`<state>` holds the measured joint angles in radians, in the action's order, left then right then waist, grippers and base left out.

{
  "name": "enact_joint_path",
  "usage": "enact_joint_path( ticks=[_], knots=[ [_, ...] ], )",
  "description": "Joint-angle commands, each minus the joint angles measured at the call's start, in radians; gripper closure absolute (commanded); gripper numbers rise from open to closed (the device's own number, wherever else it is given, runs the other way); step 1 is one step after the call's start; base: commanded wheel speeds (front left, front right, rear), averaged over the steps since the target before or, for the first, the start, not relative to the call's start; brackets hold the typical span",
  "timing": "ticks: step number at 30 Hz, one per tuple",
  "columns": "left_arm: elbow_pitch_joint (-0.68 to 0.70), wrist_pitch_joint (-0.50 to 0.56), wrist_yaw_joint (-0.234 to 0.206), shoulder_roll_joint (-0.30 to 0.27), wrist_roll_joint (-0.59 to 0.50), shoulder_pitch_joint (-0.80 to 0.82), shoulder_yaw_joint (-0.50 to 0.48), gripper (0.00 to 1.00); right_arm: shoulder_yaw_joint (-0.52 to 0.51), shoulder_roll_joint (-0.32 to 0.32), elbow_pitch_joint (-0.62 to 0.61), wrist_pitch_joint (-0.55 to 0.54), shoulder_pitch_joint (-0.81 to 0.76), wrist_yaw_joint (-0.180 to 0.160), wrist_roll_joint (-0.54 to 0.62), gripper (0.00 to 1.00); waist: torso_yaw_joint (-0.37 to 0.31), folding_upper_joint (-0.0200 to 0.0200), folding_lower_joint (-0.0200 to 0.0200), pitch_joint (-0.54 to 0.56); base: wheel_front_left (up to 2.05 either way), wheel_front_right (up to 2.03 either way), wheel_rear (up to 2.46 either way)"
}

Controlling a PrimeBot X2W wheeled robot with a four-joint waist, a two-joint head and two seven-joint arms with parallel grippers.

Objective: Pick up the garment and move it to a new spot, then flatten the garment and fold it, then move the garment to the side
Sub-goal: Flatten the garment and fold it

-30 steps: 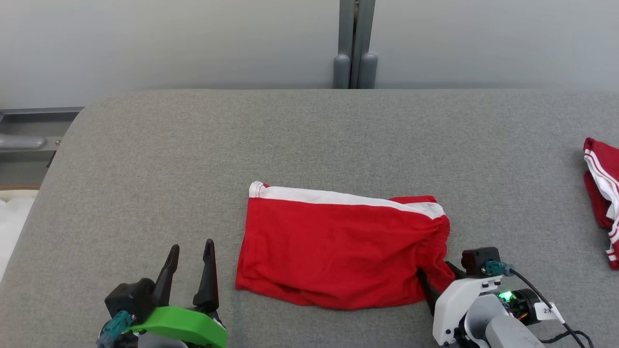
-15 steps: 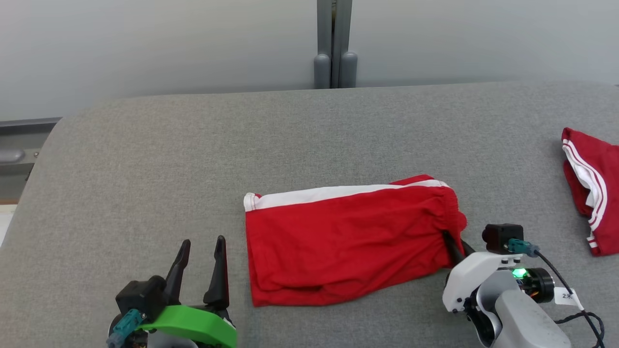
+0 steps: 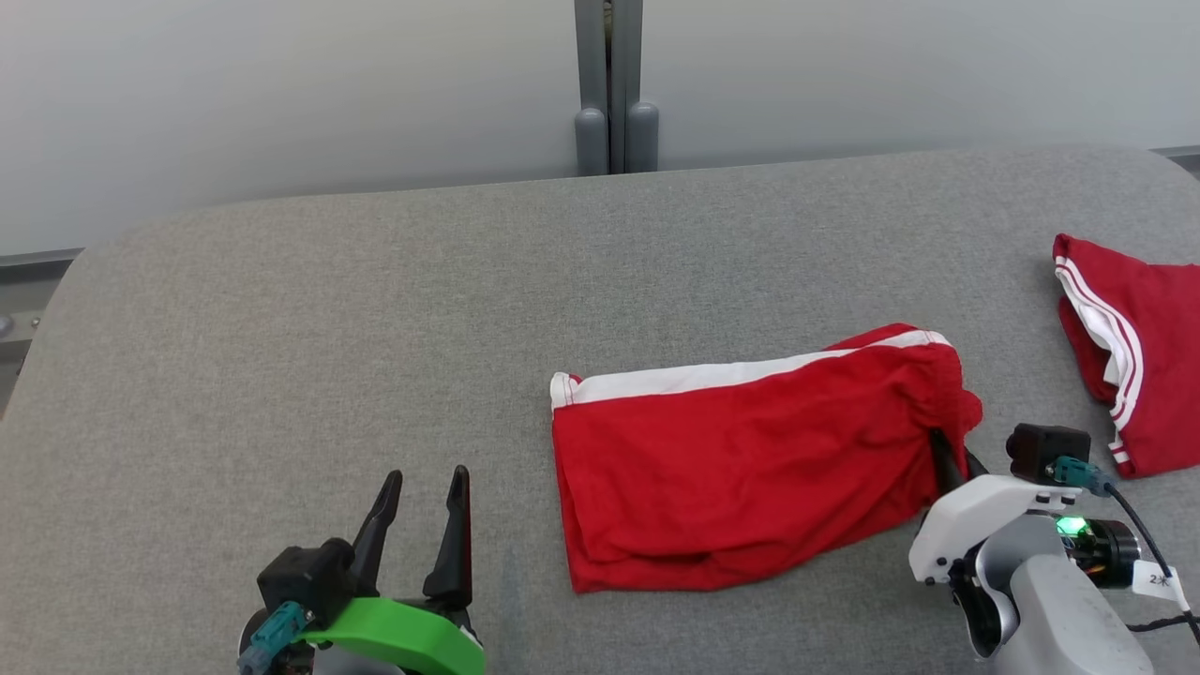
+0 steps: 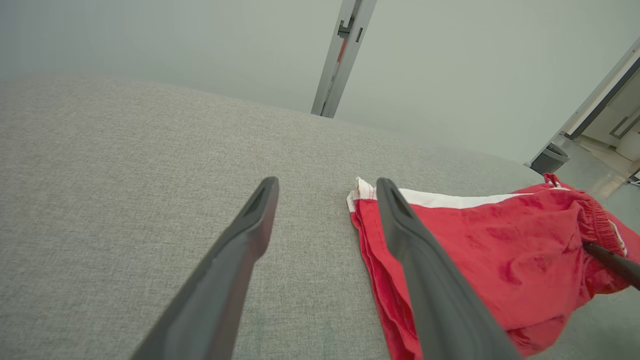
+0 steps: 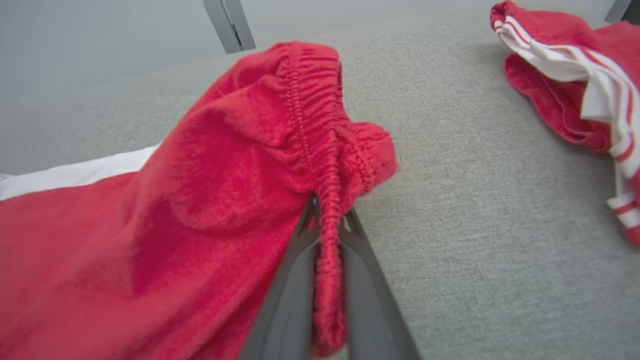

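Note:
The garment (image 3: 750, 459) is a pair of red shorts with a white side stripe, folded flat on the grey padded table (image 3: 375, 309). My right gripper (image 3: 949, 457) is shut on its elastic waistband at the right end; in the right wrist view the gathered band (image 5: 327, 200) is pinched between the dark fingers (image 5: 295, 290) and lifted slightly. My left gripper (image 3: 422, 525) stands open at the lower left, a short way left of the shorts. In the left wrist view its fingers (image 4: 240, 250) frame bare table beside the garment's left edge (image 4: 480, 250).
A second red garment (image 3: 1130, 347) with white stripes lies crumpled near the table's right edge. A grey post (image 3: 614, 94) stands against the wall behind the table. The table's left and far parts are bare grey fabric.
The right gripper has shut on the waistband and drawn the shorts to the right, raising that end. The head camera has turned, shifting the whole picture. The left gripper stays open.

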<state>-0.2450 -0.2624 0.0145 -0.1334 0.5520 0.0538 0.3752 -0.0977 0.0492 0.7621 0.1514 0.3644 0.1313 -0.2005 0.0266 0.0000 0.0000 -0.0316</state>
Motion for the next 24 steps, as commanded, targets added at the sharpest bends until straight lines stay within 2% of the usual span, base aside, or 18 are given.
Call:
enact_joint_path(
  ticks=[1,7,14,19,24],
  knots=[
    [-0.004,-0.001,0.004,0.0,-0.004,0.018,0.0,0.0,0.026,0.003,-0.023,0.001,0.0,-0.001,-0.021,1.0,0.004,0.0,0.0,0.0,0.0,0.0,0.0],
    [-0.007,0.0,0.001,0.003,-0.001,0.024,0.005,0.0,0.17,0.003,-0.142,-0.011,0.015,-0.001,-0.103,1.0,0.026,0.0,0.0,0.005,0.0,0.0,0.0],
    [-0.008,-0.001,0.002,0.009,0.009,0.031,0.002,0.0,0.387,0.004,-0.263,-0.071,0.0,-0.001,-0.19,1.0,0.057,0.0,0.0,0.003,0.0,0.0,0.0],
    [-0.013,-0.001,0.007,0.018,0.017,0.037,0.001,0.0,0.505,0.004,-0.258,-0.101,0.008,-0.001,-0.21,1.0,0.079,0.0,0.0,-0.001,0.0,0.0,0.0],
    [-0.021,-0.002,0.012,0.028,0.018,0.042,0.004,0.0,0.561,0.004,-0.208,-0.095,0.031,-0.001,-0.235,1.0,0.104,0.0,0.0,-0.006,0.0,0.0,0.0]
  ],
)
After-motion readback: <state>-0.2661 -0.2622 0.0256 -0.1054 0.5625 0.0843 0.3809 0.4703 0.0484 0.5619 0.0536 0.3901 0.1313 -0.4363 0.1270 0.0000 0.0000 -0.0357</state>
